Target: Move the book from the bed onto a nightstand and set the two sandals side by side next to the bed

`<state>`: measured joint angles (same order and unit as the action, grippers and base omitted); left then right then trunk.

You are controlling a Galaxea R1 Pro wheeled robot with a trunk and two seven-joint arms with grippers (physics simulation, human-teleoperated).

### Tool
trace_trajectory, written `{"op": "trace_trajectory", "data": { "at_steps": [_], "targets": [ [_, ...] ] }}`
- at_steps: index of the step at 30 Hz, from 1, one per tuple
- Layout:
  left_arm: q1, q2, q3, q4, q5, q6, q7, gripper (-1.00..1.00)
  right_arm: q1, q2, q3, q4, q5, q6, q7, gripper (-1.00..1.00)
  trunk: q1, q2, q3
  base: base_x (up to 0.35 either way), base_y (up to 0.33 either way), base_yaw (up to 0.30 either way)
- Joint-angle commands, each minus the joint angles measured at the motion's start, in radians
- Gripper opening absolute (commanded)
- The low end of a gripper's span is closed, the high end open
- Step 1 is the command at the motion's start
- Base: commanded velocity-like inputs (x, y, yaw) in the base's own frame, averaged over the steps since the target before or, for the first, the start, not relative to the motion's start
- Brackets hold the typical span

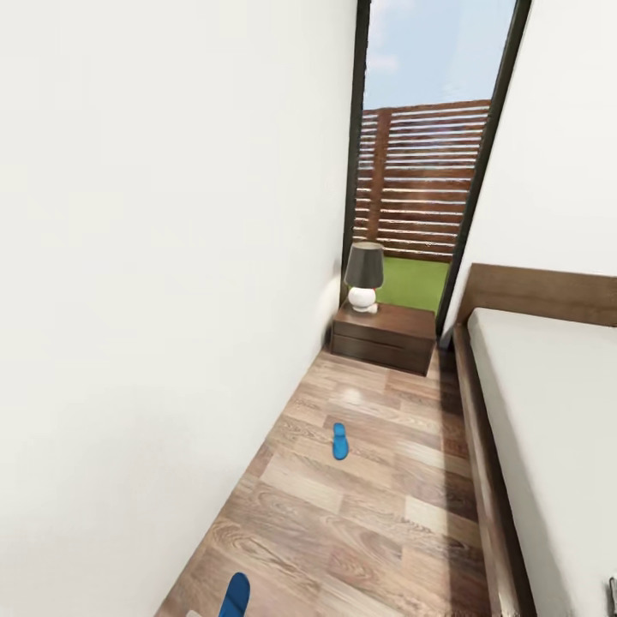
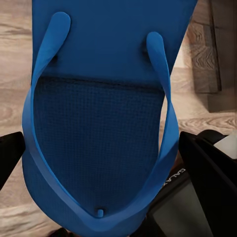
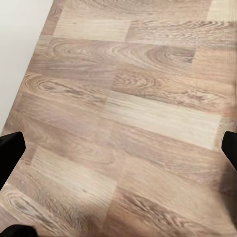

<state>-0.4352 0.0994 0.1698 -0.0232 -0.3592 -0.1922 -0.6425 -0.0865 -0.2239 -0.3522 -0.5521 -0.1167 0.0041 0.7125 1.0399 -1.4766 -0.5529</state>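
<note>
One bright-blue sandal [image 1: 340, 440] lies flat on the wood floor between the white wall and the bed [image 1: 548, 411]. The other sandal [image 2: 98, 123] hangs strap side up between the black fingers [image 2: 210, 168] of my left gripper [image 2: 101, 153], which is shut on it above the floor; its tip also pokes in as the blue sandal [image 1: 233, 596] at the head view's lower edge. My right gripper [image 3: 118, 148] is open over bare planks, holding nothing. The nightstand [image 1: 386, 336] stands at the far end beside the headboard. The book is out of view.
A lamp [image 1: 364, 274] with a dark shade and white base sits on the nightstand. The white wall [image 1: 154, 300] runs close along the left. A tall black-framed window [image 1: 424, 171] shows a slatted fence behind. The floor strip [image 1: 368, 514] between wall and bed is narrow.
</note>
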Motion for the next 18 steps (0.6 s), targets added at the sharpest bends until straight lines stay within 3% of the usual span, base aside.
{"op": "trace_trajectory", "data": {
  "at_steps": [1,7,18],
  "targets": [
    [0.000,0.000,0.008,0.000,-0.010,-0.006,-0.002,-1.00,-0.001,0.000,-0.002,0.001,-0.004,0.000,0.005,1.00,0.000,-0.001,-0.002,0.000,0.000,-0.165],
    [0.000,0.001,0.009,0.000,-0.010,-0.006,-0.002,-1.00,-0.001,0.000,-0.002,0.001,-0.004,0.000,0.004,1.00,0.000,-0.001,-0.004,0.079,0.000,-0.047],
    [0.000,0.002,0.010,0.000,-0.010,-0.006,-0.002,-1.00,-0.001,0.000,-0.002,0.001,-0.004,0.000,0.004,1.00,0.000,-0.001,-0.004,0.305,0.000,-0.002]
  ]
}}
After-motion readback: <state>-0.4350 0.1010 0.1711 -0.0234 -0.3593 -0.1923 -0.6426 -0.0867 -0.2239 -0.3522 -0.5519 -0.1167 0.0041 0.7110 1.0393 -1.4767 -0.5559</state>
